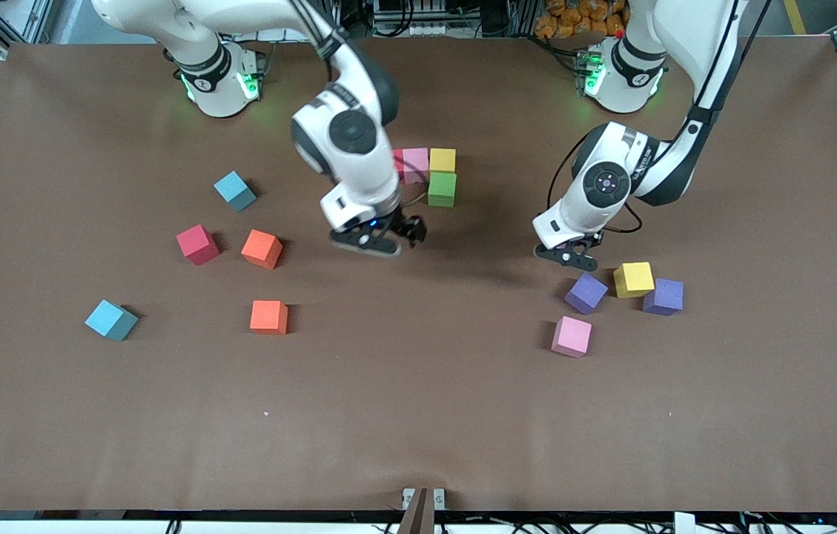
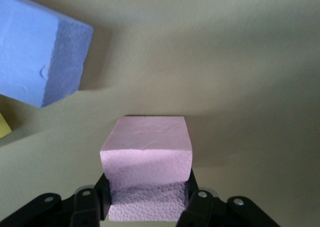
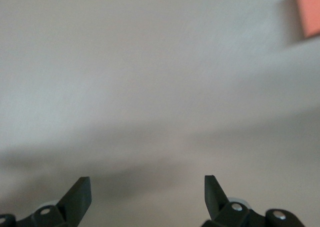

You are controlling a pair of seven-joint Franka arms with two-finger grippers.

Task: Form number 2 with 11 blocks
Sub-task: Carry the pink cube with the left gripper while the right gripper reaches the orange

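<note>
Taking the green cube [image 1: 442,189] as the mark, the spare stock lies toward the right arm's end of the table and nearer the front camera: two blue cubes [image 1: 111,320], a red cube [image 1: 198,244] and two orange cubes [image 1: 268,317], scattered and apart. The right gripper [image 1: 381,239] hangs over bare table close to the green cube, its fingers spread wide with nothing between them; it appears to be on the move. The number 2 [image 1: 429,170] is only begun. A part-hidden red, a pink and a yellow cube touch in a row, and the green one sits against the yellow, nearer the camera. So the digit's long axis probably runs from the robots' bases toward the camera, top edge at the bases. Toward the left arm's end, the left gripper [image 1: 574,259] is down among two purple cubes [image 1: 586,292], a yellow cube [image 1: 634,279] and a loose pink one [image 1: 571,336]. Its fingers [image 2: 197,204] clamp a pink cube [image 2: 146,157] squarely by opposite faces, likely so it will set down flush.
</note>
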